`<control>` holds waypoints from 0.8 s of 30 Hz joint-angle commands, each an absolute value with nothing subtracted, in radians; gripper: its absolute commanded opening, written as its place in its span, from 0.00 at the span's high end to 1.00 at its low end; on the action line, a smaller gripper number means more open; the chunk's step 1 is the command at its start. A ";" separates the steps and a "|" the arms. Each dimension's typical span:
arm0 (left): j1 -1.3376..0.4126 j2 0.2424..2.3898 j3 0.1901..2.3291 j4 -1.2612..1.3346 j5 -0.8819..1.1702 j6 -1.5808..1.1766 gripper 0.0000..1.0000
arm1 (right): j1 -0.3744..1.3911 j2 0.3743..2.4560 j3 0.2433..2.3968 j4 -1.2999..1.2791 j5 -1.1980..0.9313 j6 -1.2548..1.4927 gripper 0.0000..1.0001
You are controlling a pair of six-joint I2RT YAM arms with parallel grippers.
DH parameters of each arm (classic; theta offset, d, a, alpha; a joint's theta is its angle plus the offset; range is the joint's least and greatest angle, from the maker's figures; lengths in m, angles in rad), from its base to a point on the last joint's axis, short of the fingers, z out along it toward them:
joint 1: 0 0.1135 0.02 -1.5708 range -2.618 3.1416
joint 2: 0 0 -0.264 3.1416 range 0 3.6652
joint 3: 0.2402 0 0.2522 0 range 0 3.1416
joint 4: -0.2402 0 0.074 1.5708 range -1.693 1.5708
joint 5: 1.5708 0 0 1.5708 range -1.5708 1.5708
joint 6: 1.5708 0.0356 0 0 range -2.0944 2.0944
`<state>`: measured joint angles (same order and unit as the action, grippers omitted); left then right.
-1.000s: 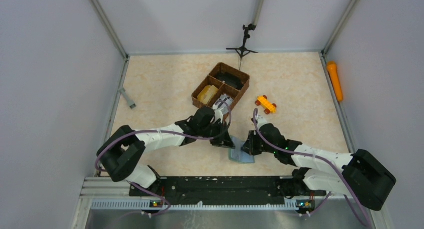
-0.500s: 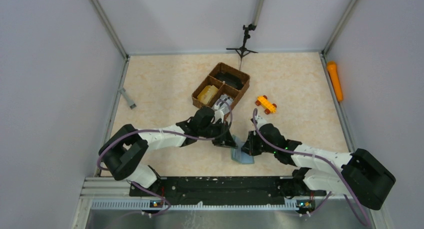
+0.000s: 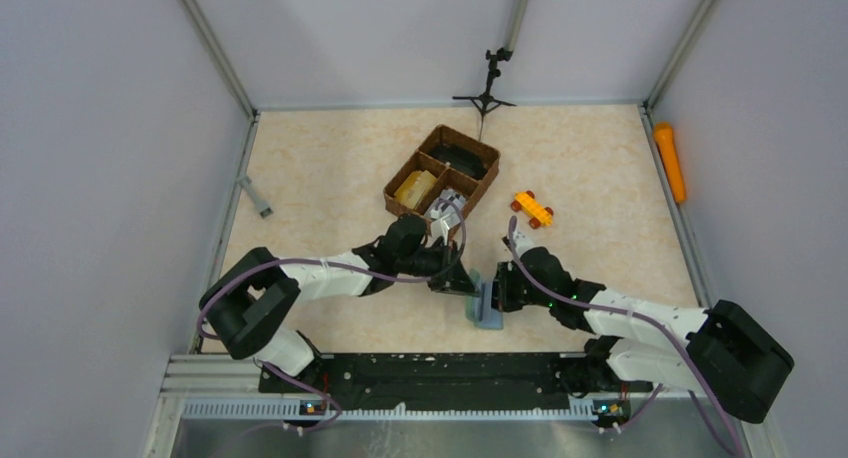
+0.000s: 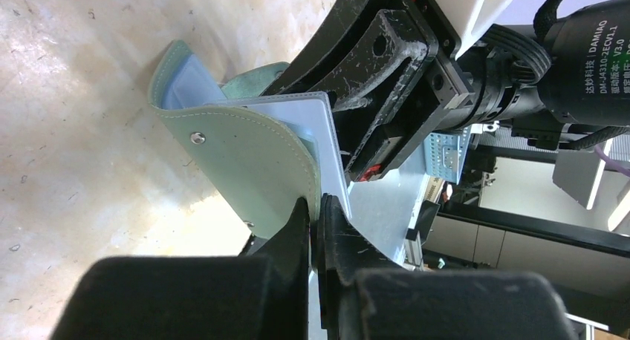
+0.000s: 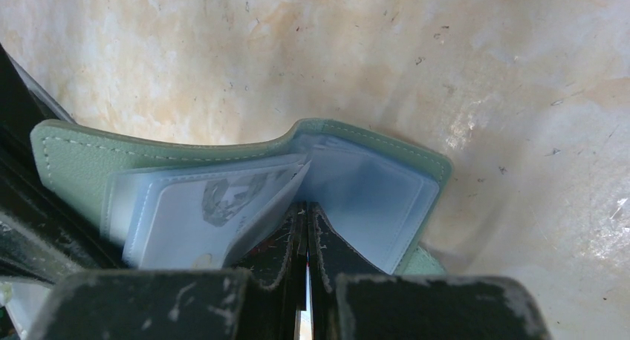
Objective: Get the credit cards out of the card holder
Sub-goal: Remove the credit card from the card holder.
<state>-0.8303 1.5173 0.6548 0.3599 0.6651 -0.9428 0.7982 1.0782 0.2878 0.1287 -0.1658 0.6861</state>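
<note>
The left end effector (image 4: 318,206) pinches the stitched green card holder (image 4: 252,162) by its flap, the right end effector (image 5: 307,210) by a glossy sleeve.

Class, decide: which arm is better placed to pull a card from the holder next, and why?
Right, probably. The left pincer is shut on the green flap of the card holder, steadying it, while the right pincer grips its inner sleeves.
</note>
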 commanded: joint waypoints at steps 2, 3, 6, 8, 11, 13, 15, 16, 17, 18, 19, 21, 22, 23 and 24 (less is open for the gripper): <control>-0.833 1.518 0.697 0.277 0.611 -0.878 1.00 | 0.810 1.048 0.292 0.134 -0.163 0.691 1.00; -0.833 1.516 0.707 0.230 0.586 -0.859 1.00 | 0.809 1.044 0.298 0.108 -0.144 0.680 0.99; -0.833 1.511 0.727 0.115 0.519 -0.823 1.00 | 0.808 1.030 0.304 0.055 -0.100 0.657 0.91; -0.834 1.510 0.746 0.036 0.470 -0.802 1.00 | 0.805 1.017 0.316 0.008 -0.066 0.641 0.86; -0.833 1.507 0.756 -0.039 0.421 -0.785 1.00 | 0.793 0.968 0.328 -0.091 -0.020 0.624 0.81; -0.834 1.502 0.757 -0.062 0.404 -0.780 1.00 | 0.784 0.914 0.330 -0.138 -0.008 0.616 0.75; -0.833 1.499 0.754 -0.067 0.393 -0.779 1.00 | 0.779 0.833 0.331 -0.197 -0.005 0.619 0.67; -0.833 1.499 0.751 -0.066 0.389 -0.781 1.00 | 0.776 0.796 0.333 -0.226 0.025 0.621 0.63; -0.833 1.499 0.748 -0.063 0.388 -0.782 1.00 | 0.774 0.756 0.335 -0.256 0.040 0.625 0.57; -0.834 1.497 0.742 -0.052 0.391 -0.787 1.00 | 0.773 0.720 0.339 -0.283 0.051 0.629 0.49; -0.834 1.496 0.733 -0.036 0.397 -0.790 1.00 | 0.773 0.688 0.343 -0.308 0.058 0.635 0.40; -0.833 1.495 0.719 -0.011 0.405 -0.797 1.00 | 0.773 0.638 0.336 -0.330 0.043 0.656 0.20; -0.833 1.496 0.714 -0.008 0.409 -0.800 1.00 | 0.772 0.624 0.329 -0.329 0.030 0.667 0.11; -0.833 1.494 0.710 0.006 0.411 -0.801 1.00 | 0.773 0.622 0.327 -0.342 0.041 0.688 0.08; -0.834 1.495 0.706 0.020 0.412 -0.801 1.00 | 0.773 0.625 0.329 -0.361 0.060 0.706 0.08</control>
